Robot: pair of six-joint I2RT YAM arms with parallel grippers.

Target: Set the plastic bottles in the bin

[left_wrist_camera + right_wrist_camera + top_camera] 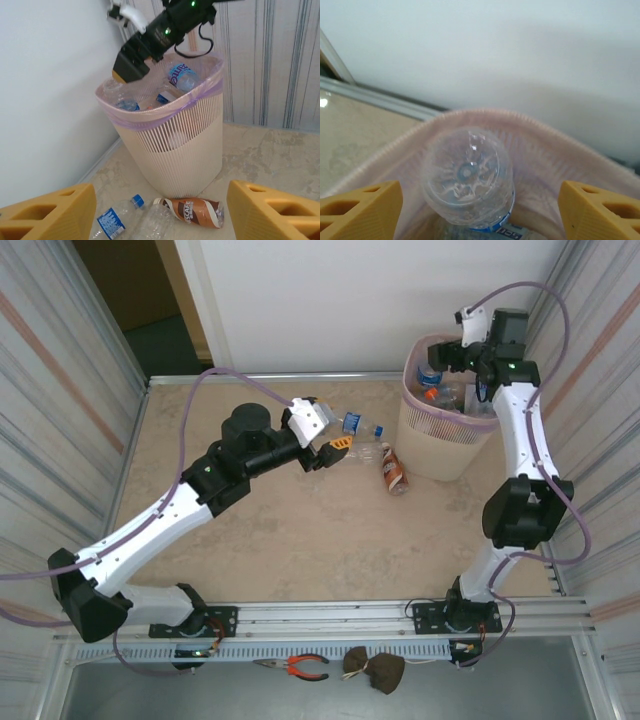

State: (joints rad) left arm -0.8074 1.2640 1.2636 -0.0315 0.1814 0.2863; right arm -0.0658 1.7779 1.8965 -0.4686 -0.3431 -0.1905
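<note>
You're working a table (300, 540) boxed in on three sides. Striped panels are running down the left and right edges, a white wall is closing off the back, and the arm rail is lying along the near edge. One bin (440, 445) is standing upright in the far right corner, close to the right panel, so room is tight behind it and to its right. The near half and the left side of the table are lying bare, so that's your open room.

You're seeing three bottles lying on their sides on the table, just left of the bin's foot:
- One blue-cap bottle (362, 426), clear.
- One plain clear bottle (368, 452), lying right against the blue-cap one.
- One brown bottle (396, 470), nearest the bin. You can't tell whether it's touching.

Inside the bin at least three bottles (182, 77) are showing above the rim. You can't get the full count.

The left gripper (337, 448) is hanging just left of the clear pair, jaws apart and gripping nothing. The right gripper (447, 358) is hanging over the bin mouth with its fingers (362, 210) spread wide. A base-up bottle (467, 180) is sitting in the bin between them, with gaps on both sides, so it isn't gripped.

One pair of pliers (300, 667) is lying on the ledge in front of the rail.
</note>
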